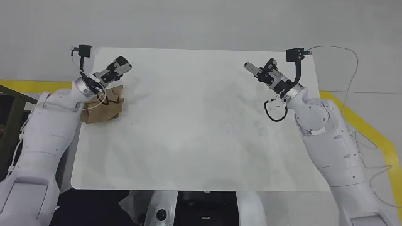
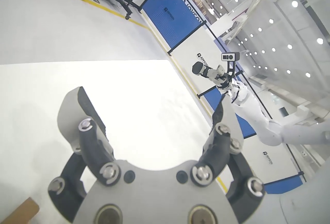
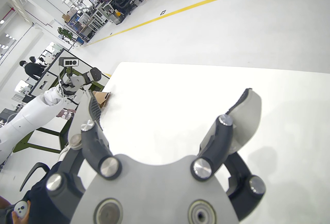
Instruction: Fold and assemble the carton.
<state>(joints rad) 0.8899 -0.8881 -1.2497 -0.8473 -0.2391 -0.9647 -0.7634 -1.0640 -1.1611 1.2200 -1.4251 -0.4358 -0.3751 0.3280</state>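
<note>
A brown cardboard carton (image 1: 103, 105), partly folded and crumpled, lies at the left edge of the white table (image 1: 201, 138). My left gripper (image 1: 123, 64) hovers just beyond the carton toward the far left corner. In its own wrist view the left gripper (image 2: 152, 104) stands open with nothing between the fingers, and a carton corner (image 2: 24, 209) peeks in at the edge. My right gripper (image 1: 251, 69) is raised over the far right of the table, far from the carton. The right gripper (image 3: 170, 104) is open and holds nothing; the carton (image 3: 101, 99) shows small beyond it.
The table's far edge and left edge lie close to the left arm. A dark green frame (image 1: 16, 93) stands beside the table on the left. A yellow floor line (image 1: 361, 116) runs past the right side.
</note>
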